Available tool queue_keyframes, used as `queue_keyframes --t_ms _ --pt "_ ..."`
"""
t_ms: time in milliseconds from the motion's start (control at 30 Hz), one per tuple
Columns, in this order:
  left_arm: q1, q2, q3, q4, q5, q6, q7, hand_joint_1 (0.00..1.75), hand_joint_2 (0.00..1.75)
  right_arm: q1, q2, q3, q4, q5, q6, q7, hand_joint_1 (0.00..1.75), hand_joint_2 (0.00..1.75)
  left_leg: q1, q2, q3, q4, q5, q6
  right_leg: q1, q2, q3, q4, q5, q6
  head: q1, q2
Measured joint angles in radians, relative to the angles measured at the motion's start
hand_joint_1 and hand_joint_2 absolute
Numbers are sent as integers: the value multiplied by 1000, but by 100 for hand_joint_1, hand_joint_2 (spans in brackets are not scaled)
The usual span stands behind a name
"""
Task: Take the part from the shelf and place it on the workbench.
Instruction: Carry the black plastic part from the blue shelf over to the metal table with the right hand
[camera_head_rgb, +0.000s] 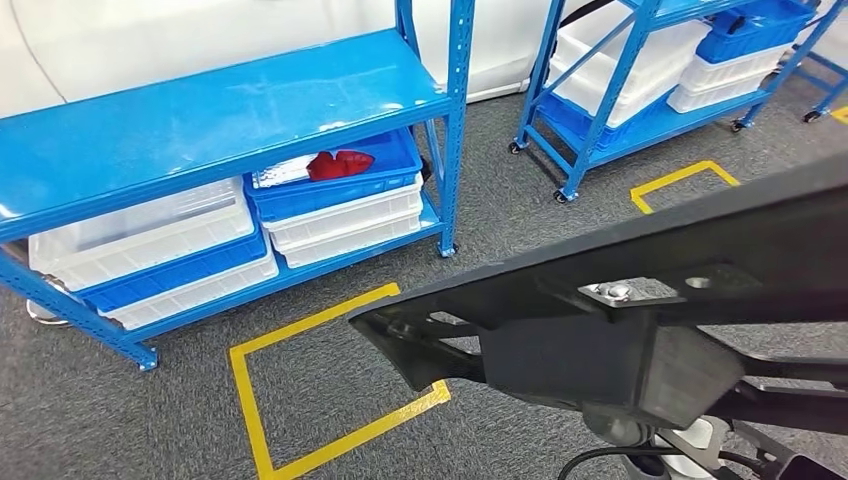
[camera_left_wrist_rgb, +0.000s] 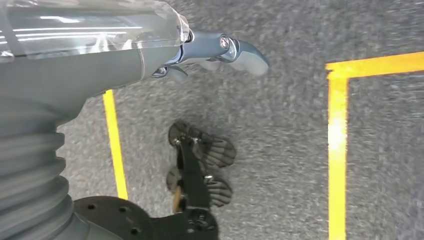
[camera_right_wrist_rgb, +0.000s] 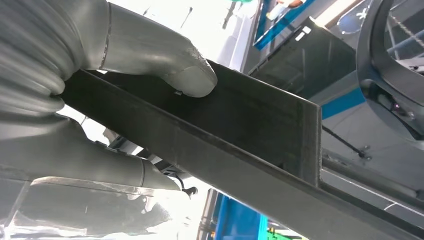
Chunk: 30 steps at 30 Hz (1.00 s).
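Observation:
A long black metal part with a bolted bracket stretches across the lower right of the head view, held up close to the camera. In the right wrist view my right hand grips that black part, its thumb pressed on the top face and the fingers wrapped underneath. The blue shelf stands ahead to the left, apart from the part. My left hand hangs over the grey carpet with its thumb stretched out and holds nothing.
The shelf's lower level carries white and blue bins, one with a red item inside. A second blue wheeled rack with bins stands at the back right. Yellow tape squares mark the grey carpet.

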Motion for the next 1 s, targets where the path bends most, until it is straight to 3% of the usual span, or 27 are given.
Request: queue_keyframes --t_ms 67,100,133,200,267,300,333,400,467,500,567,600,667,733,767,800,833,867,933,1000 --pt "-3 1 4 0 -2 -2 -8 0 175 1 0 -4 -2 0 1 0 175 175 0 18 2 -9 6 9 -4 19 -7 -1 7 14 0 0" --pt "-5 1 6 0 -4 -4 -12 0 175 3 0 -7 -5 1 -1 0 175 175 2 30 4 -16 12 15 -2 10 -12 5 1 18 0 0" --pt "-7 1 8 0 -5 -6 -15 0 175 4 0 -10 -8 2 -4 0 175 175 4 42 5 -23 18 22 -1 -9 -22 25 -13 23 0 0" --pt "-6 1 10 0 -9 -12 -16 0 175 6 1 -15 -11 4 -10 0 175 175 2 68 4 -32 25 30 0 -63 -67 123 -74 27 0 0" --pt "-3 1 10 0 -16 -24 -14 0 175 11 2 -21 -11 5 -13 0 175 175 0 94 0 -31 26 32 -6 -85 -117 237 -123 33 0 0" --pt "-3 1 11 0 -19 -32 -13 0 175 13 3 -24 -11 6 -13 0 175 175 0 108 -2 -29 25 31 -10 -90 -123 257 -123 37 0 0" --pt "-4 1 11 0 -21 -39 -14 0 175 15 3 -28 -11 8 -14 0 175 175 0 121 -3 -28 24 30 -14 -95 -110 238 -105 40 0 0" --pt "-7 1 11 0 -26 -49 -17 0 175 16 3 -34 -11 13 -18 0 175 175 1 142 -2 -23 20 23 -18 -129 -40 115 -51 42 0 0" --pt "-10 2 11 0 -32 -52 -21 0 175 17 3 -38 -11 19 -26 0 175 175 -3 159 -1 -16 14 12 -12 -164 12 15 -26 34 0 0" --pt "-10 3 11 0 -35 -53 -23 0 175 18 3 -39 -11 23 -32 0 175 175 -6 167 -1 -14 12 6 -8 -169 18 -1 -27 27 0 0" --pt "-14 3 10 0 -41 -52 -25 0 175 24 2 -40 -12 35 -45 0 175 175 -5 182 1 -14 9 -7 -5 -146 14 -3 -23 12 0 0" --pt "-16 3 10 0 -45 -52 -25 0 175 26 2 -40 -13 42 -54 0 175 175 -2 175 1 -9 3 -13 -5 -136 13 -6 -20 6 0 0" --pt "-20 3 9 0 -53 -53 -25 0 175 30 2 -40 -16 52 -73 0 175 175 3 131 -22 49 -40 -23 -7 -117 13 -12 -13 -6 0 0" --pt "-17 3 8 0 -59 -54 -24 0 175 37 2 -39 -17 56 -85 0 175 175 5 93 -80 181 -109 -27 -6 -96 10 -12 -10 -12 0 0" --pt "-14 3 8 0 -61 -54 -24 0 175 43 2 -38 -18 55 -85 0 175 175 5 88 -109 243 -131 -27 -4 -84 9 -12 -9 -14 0 0" --pt "-12 3 8 0 -61 -54 -24 0 175 48 2 -36 -18 53 -81 0 175 175 5 86 -126 276 -134 -26 -3 -70 8 -11 -9 -15 0 0" --pt "-10 2 8 0 -62 -53 -24 0 175 51 2 -34 -18 50 -75 0 175 175 5 84 -124 269 -117 -24 -2 -57 8 -9 -9 -15 0 0" --pt "-9 2 8 0 -61 -52 -25 0 175 52 2 -31 -18 46 -68 0 175 175 5 78 -104 223 -83 -20 -1 -43 9 -8 -8 -15 0 0" --pt "-8 1 9 0 -59 -51 -28 0 175 47 2 -25 -16 41 -60 0 175 175 6 34 -44 83 -14 -8 0 -18 8 -6 -7 -12 0 0" --pt "-7 0 9 0 -59 -51 -32 0 175 39 2 -21 -8 41 -61 0 175 175 5 -8 -12 3 10 -1 -3 6 1 -4 -3 -1 0 0"
